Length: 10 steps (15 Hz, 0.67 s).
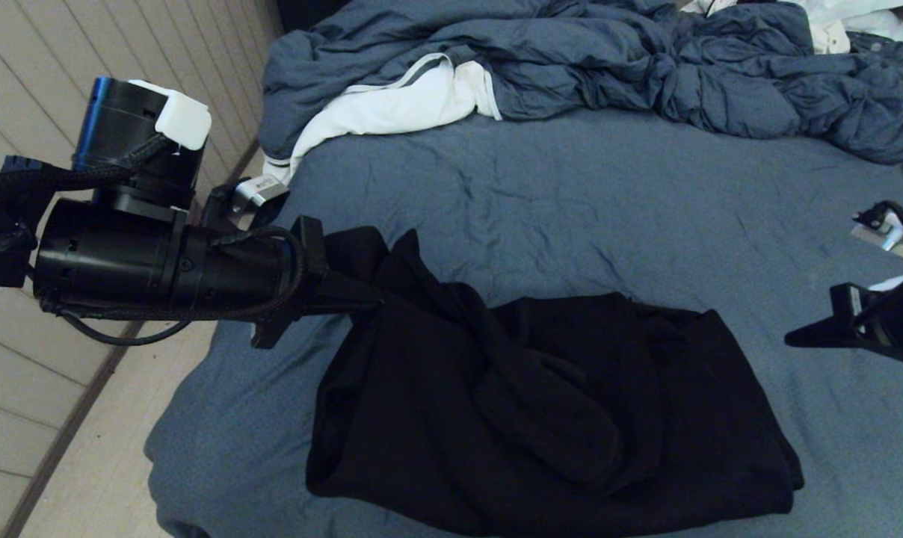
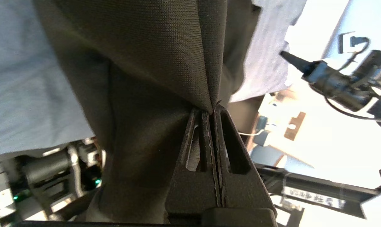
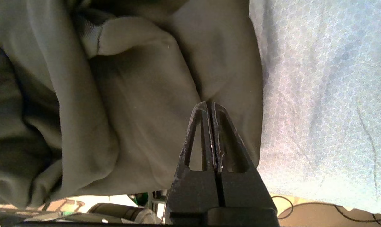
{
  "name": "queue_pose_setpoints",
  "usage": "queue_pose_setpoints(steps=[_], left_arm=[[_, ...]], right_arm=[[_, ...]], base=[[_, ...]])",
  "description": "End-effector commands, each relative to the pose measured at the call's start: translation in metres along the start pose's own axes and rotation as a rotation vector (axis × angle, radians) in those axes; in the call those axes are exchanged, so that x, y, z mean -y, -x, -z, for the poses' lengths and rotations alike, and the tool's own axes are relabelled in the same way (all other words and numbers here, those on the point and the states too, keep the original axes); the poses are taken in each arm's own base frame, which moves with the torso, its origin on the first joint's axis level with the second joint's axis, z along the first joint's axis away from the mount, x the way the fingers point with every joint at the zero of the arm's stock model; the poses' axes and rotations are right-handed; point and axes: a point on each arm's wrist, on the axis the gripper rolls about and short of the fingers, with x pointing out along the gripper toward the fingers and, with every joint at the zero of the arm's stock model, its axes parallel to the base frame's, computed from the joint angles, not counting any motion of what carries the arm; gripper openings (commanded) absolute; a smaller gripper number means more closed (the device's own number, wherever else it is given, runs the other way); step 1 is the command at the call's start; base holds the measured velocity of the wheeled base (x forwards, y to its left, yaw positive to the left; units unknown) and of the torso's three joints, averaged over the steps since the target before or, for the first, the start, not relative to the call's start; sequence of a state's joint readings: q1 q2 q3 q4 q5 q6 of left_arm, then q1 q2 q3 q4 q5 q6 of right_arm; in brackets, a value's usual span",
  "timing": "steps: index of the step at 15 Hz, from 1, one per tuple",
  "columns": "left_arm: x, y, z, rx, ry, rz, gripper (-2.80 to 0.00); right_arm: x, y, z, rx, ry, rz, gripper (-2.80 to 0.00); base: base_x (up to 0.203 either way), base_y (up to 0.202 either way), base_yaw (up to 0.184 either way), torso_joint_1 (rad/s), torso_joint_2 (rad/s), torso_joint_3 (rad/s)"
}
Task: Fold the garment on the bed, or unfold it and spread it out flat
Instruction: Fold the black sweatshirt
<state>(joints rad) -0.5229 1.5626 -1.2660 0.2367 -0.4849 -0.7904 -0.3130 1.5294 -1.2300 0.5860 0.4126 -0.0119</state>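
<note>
Progress looks partial: the black hoodie [image 1: 556, 403] lies on the near part of the bed [image 1: 571, 202] as a thick, bunched bundle, with one long roll of fabric, perhaps a sleeve, crossing its middle. It is neither spread flat nor squared into a neat fold, so most of the shaping appears to remain, whichever way the task is taken.

The left gripper [image 1: 373, 302] reaches in level from the 9 o'clock side of the head view and is closed on the hoodie's edge at about 10 o'clock on the bundle. The left wrist view shows the fabric pinched at the fingertips [image 2: 206, 115] and drawn up into a taut peak. That corner stands raised above the rest of the cloth.

The right gripper [image 1: 795, 340] hangs at 3 o'clock, just beside the hoodie's right edge, pointing toward it. Its jaws are pressed together with nothing between them; the right wrist view shows the tips over the cloth, not gripping it.

The rumpled duvet [image 1: 646, 67] and a white cloth [image 1: 399, 101] lie at 12 o'clock, well apart from the hoodie.
</note>
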Motion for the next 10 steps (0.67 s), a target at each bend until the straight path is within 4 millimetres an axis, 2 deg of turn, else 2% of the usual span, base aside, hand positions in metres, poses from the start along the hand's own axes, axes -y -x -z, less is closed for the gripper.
queue_pose_setpoints(steps=[1,5,10], left_arm=[[-0.005,0.004,0.000,0.008,0.006,-0.013,-2.80],[-0.022,0.016,-0.004,0.043,0.005,-0.062,-2.80],[-0.041,0.044,-0.008,0.084,0.001,-0.142,-2.80]], right_arm=[[0.001,-0.001,0.001,-0.007,-0.004,-0.001,-2.80],[0.001,-0.002,0.002,-0.012,-0.005,-0.004,-2.80],[-0.001,-0.002,0.002,-0.014,0.000,-0.009,-2.80]], base=[[0.000,0.000,0.000,0.000,0.00,0.000],[0.000,0.000,0.000,0.000,0.00,0.000],[0.000,0.000,0.000,0.000,0.00,0.000]])
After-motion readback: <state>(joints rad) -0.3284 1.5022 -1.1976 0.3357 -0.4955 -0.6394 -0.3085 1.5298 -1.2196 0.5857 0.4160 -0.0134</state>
